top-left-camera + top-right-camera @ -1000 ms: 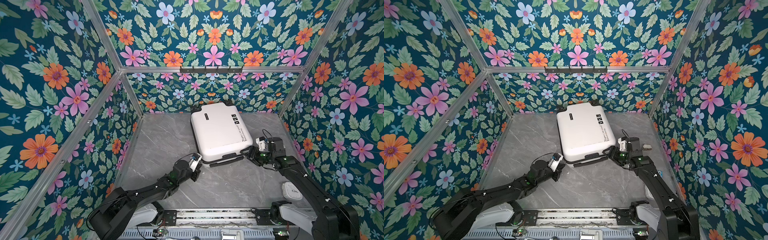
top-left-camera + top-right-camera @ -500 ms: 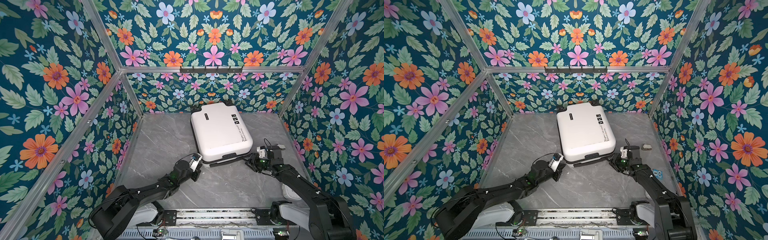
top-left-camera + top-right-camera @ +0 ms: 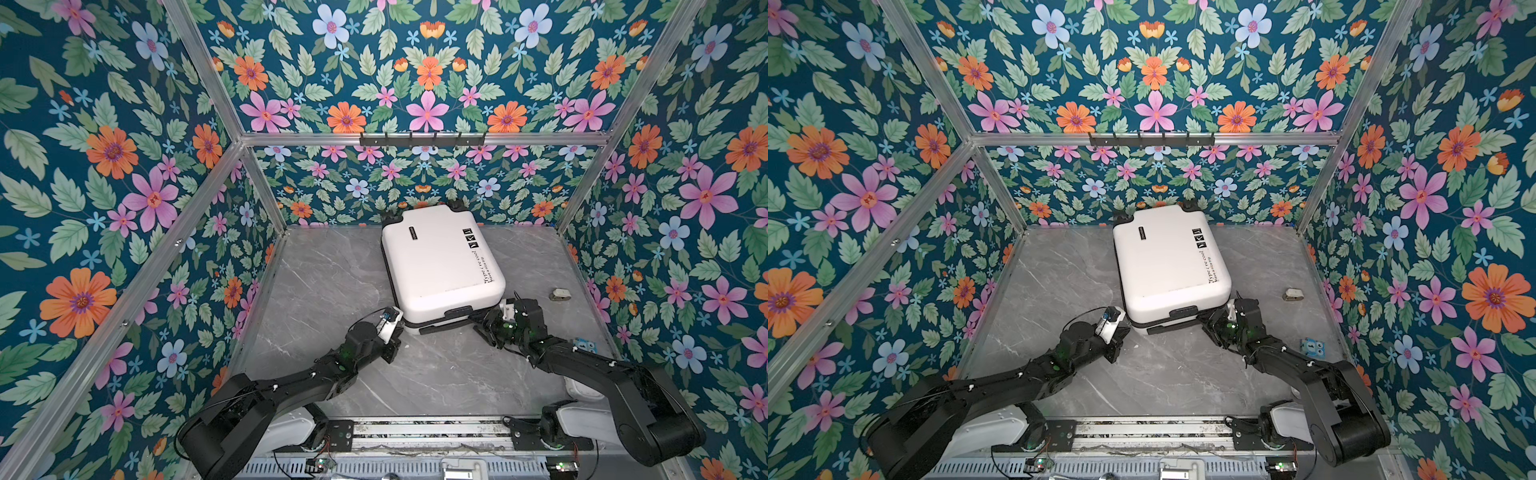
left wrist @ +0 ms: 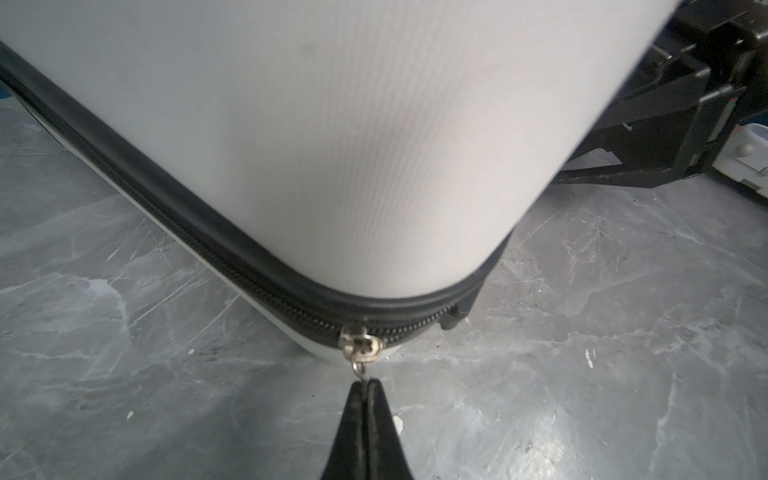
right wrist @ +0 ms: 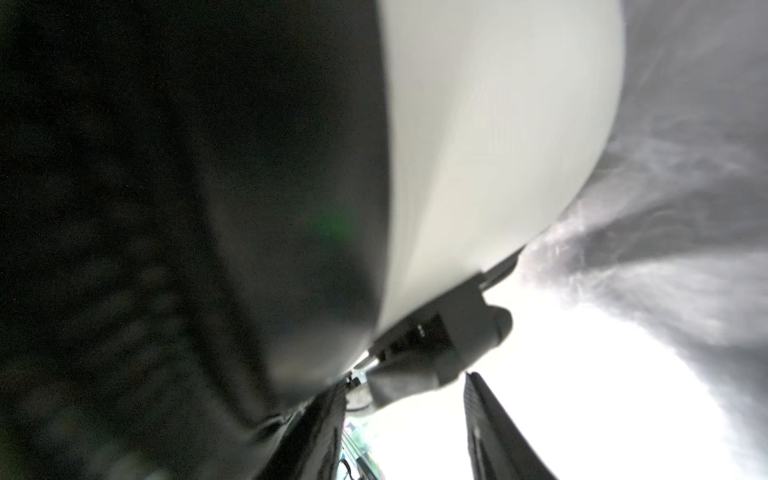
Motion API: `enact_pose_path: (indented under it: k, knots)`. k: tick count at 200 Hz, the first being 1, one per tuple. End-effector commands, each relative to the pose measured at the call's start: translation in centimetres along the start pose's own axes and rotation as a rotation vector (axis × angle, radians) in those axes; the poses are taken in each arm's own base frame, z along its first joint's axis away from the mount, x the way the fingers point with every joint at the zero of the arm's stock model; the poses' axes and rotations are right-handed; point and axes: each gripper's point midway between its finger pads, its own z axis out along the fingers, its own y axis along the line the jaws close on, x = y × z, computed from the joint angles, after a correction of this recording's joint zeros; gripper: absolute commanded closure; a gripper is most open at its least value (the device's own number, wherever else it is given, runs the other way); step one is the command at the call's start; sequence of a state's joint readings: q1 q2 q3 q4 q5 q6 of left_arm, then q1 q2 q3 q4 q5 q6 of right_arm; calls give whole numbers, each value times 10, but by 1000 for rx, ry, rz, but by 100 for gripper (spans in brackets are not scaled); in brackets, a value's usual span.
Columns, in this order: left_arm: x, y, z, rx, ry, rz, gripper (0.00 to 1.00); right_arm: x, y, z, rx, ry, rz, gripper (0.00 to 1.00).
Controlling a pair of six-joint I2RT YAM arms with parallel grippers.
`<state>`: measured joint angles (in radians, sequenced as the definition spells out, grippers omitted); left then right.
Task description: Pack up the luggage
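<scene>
The luggage (image 3: 436,257) (image 3: 1167,257) is a white hard-shell suitcase lying flat and closed at the back middle of the grey table. My left gripper (image 4: 368,384) (image 3: 398,331) is at its near left corner, shut on the pull of the metal zipper slider (image 4: 360,345). My right gripper (image 5: 405,380) (image 3: 478,323) (image 3: 1206,323) is low at the near right corner, beside the white shell (image 5: 498,145). Its jaws stand apart, with the end of the black handle (image 5: 440,345) (image 3: 446,319) at their tips and a bright gap beside it.
A small pale object (image 3: 560,295) (image 3: 1292,295) lies on the table right of the suitcase. A blue patterned item (image 3: 584,345) (image 3: 1313,347) sits by the right wall. Floral walls close in three sides, and a black hook rail (image 3: 422,139) hangs on the back wall.
My right gripper has dropped and moved left to the suitcase's near right corner, and its jaws have narrowed. The small pale object now shows where it was. The left arm has not moved.
</scene>
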<state>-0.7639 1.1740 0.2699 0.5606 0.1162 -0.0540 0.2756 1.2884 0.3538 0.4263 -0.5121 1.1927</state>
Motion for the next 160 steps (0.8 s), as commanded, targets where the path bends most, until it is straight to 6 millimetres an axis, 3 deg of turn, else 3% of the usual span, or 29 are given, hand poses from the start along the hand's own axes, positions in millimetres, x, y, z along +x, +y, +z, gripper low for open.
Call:
enact_pose_path:
  k: [1,77,110,141,160]
  knots:
    - [-9,-6,1,29,-31,-4,100,-13,16,3,-65,-70,-15,53]
    - [-5,-16,4,48,-15,11,100,-23,18,29,-143,-75,8,68]
    - [-4,-16,4,36,-12,22,100,-28,16,35,-147,-87,21,79]
    - [-7,-19,6,37,-5,49,100,-32,20,37,-171,-94,21,100]
    - [-10,-21,6,38,-15,61,100,-30,19,40,-159,-86,27,100]
